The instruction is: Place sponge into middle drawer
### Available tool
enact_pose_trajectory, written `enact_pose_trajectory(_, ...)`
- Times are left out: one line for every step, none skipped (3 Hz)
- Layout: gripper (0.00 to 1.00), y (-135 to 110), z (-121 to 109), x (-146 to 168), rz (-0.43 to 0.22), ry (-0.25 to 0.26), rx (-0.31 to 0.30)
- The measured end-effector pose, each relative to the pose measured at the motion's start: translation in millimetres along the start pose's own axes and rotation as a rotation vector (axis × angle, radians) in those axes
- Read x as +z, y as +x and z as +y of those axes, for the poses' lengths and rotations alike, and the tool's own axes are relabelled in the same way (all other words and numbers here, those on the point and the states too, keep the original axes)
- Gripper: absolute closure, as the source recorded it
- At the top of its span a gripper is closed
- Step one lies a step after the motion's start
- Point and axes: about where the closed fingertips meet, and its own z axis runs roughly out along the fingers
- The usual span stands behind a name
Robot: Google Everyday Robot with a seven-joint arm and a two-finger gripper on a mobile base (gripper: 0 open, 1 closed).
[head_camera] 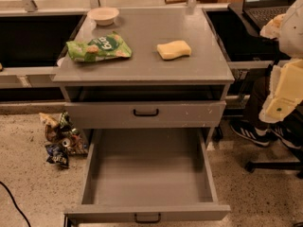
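The pale yellow sponge (174, 49) lies on the grey cabinet top (142, 65), right of centre. The middle drawer (147, 174) is pulled fully out below, its grey flat bottom bare, with its black handle (147, 217) at the front edge. The upper handled front (146, 112) is closed. My gripper (284, 91), white and pale yellow, hangs at the right edge of the view, off the cabinet's right side, apart from the sponge and level with the cabinet's front edge. It holds nothing that I can see.
A green snack bag (98, 48) lies on the top at the left and a white bowl (103, 15) at the back left. Crumpled wrappers (59, 138) lie on the floor left of the drawer. A seated person's shoes (251, 131) and a laptop (270, 4) are at the right.
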Motion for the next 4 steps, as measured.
enact_pose_trajectory(0.00,0.0,0.0,0.0,0.000,0.000,0.000)
enact_pose_trajectory(0.00,-2.2,-7.8,3.2,-0.021,0.011,0.007)
enact_pose_trajectory(0.00,-12.2,-40.3,23.4,-0.122,0.013,0.024)
enact_pose_trajectory(0.00,-26.6,-78.1,57.8,-0.248,-0.017,0.073)
